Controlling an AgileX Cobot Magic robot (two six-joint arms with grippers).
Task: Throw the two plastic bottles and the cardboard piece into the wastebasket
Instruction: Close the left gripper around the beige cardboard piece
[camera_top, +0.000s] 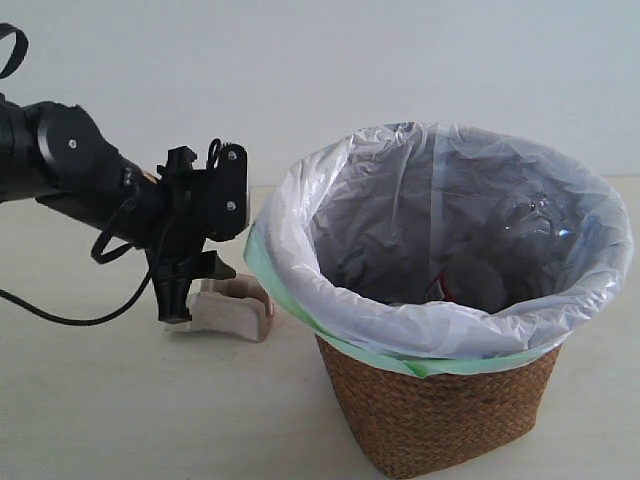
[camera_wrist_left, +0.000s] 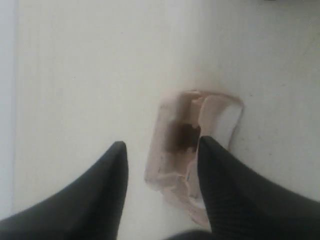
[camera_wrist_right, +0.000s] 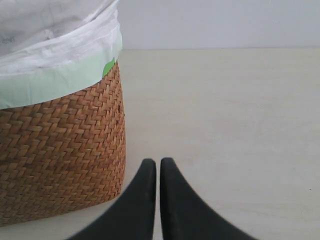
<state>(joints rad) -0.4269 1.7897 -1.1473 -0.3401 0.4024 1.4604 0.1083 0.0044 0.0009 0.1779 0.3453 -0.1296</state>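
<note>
Above the cardboard piece (camera_wrist_left: 172, 120) just beside the wastebasket (camera_top: 440, 420), left gripper (camera_wrist_left: 161, 141) jaws partly apart; not clamped. Pinched together at the right gripper (camera_wrist_right: 157, 161), by the wicker wall, open table (camera_wrist_right: 240, 125) beyond.

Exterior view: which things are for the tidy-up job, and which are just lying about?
For the job:
cardboard piece, on the table
wastebasket
left pincer, hovering over the cardboard
red-patched thing inside the basket, maybe a bottle

Just there:
table
black cable, hanging from the arm
</note>
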